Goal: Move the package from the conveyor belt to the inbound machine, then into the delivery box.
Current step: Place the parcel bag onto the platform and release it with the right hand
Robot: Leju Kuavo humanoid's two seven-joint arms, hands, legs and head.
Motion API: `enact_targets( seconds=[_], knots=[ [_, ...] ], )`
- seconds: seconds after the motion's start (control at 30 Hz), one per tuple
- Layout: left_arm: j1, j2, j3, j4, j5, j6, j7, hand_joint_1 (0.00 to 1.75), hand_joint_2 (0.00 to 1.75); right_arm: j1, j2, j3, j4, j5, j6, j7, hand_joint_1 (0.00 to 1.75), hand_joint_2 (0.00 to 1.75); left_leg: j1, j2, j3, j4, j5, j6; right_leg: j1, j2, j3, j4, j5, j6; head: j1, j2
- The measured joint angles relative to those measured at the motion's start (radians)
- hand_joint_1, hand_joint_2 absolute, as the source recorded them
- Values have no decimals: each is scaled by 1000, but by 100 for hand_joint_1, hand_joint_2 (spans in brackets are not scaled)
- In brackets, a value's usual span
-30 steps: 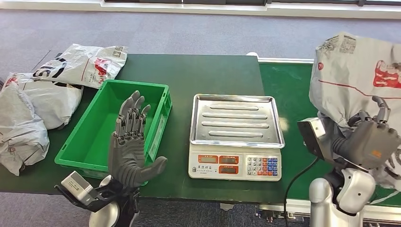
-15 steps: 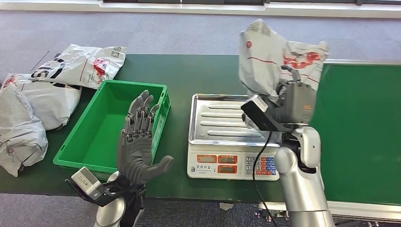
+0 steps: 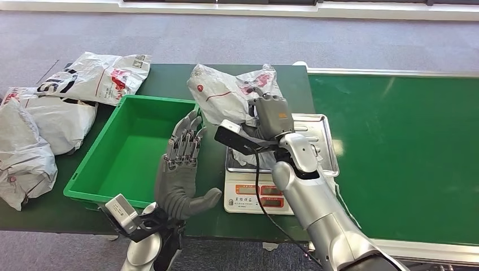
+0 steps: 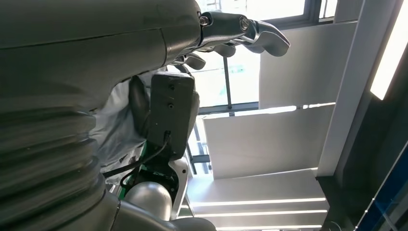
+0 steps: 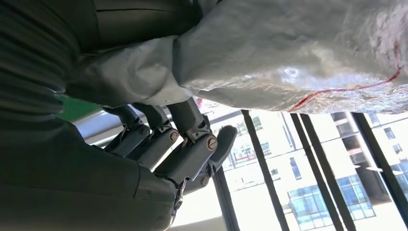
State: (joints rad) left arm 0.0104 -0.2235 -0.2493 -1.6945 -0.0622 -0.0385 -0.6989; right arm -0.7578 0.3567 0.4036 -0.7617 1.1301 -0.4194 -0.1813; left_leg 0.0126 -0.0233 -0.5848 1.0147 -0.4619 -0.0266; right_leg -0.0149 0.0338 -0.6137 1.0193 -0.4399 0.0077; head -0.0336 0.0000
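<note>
I note my right hand (image 3: 272,114), gripping the package (image 3: 226,96), has swung left from the belt to the scale's (image 3: 325,148) left edge; left hand (image 3: 182,169) stays spread wide.

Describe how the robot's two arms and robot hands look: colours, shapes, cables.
Both arms are silver with rounded segments. The left robot hand is dark grey with a ribbed palm; a grey box sits at its wrist. The right robot hand is grey too, with a black camera block behind it and a black cable running down the forearm.
</note>
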Motion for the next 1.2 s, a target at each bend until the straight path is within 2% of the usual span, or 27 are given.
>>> enact_targets(
  seconds=[0.23, 0.37, 0.53, 0.7, 0.97, 1.07, 1.2],
  knots=[
    [2, 2, 0, 5, 0, 24, 0, 0, 175, -9, 5, 18, 70, -66, -68, -8, 0, 175, 0, 0, 0, 0, 0, 0, 0, -1, 0, 0, 0, 0, 0, 0],
    [13, 3, 0, 5, -3, 37, 0, 0, 175, -9, 5, 18, 76, -91, -107, -9, 0, 0, 0, 0, 0, 0, 0, 0, 0, -1, -1, 0, 0, 0, 0, 0],
    [27, 3, 0, 1, -9, 49, -1, 0, 175, 8, -2, 8, 16, -185, -138, -45, 0, 0, 0, 0, -1, 0, 0, 0, 0, -1, -2, 0, 0, 0, 0, 0],
    [36, 3, 0, 0, -16, 55, -2, 0, 175, 78, -33, -20, -215, -390, -153, -153, 0, 0, 0, 0, -1, 0, 0, 0, 0, -1, -2, 0, 0, 0, 0, 0],
    [37, 3, 2, 1, -18, 46, -2, 0, 175, 201, -81, -54, -610, -862, 61, -306, 0, 0, 0, 0, -1, 0, -1, 0, 0, -1, -2, 0, 0, 0, 0, 0],
    [37, 3, 4, 3, -17, 46, -2, 0, 175, 235, -94, -64, -722, -947, 101, -337, 0, 0, 0, 0, -1, 0, -1, 0, 0, -1, -3, 0, 0, 0, 0, 0],
    [37, 3, 5, 2, -18, 46, -2, 0, 175, 263, -103, -71, -823, -975, 105, -356, 0, 0, 0, 0, -1, 0, -1, 0, 0, -1, -2, 0, 0, 0, 0, 0]
  ],
)
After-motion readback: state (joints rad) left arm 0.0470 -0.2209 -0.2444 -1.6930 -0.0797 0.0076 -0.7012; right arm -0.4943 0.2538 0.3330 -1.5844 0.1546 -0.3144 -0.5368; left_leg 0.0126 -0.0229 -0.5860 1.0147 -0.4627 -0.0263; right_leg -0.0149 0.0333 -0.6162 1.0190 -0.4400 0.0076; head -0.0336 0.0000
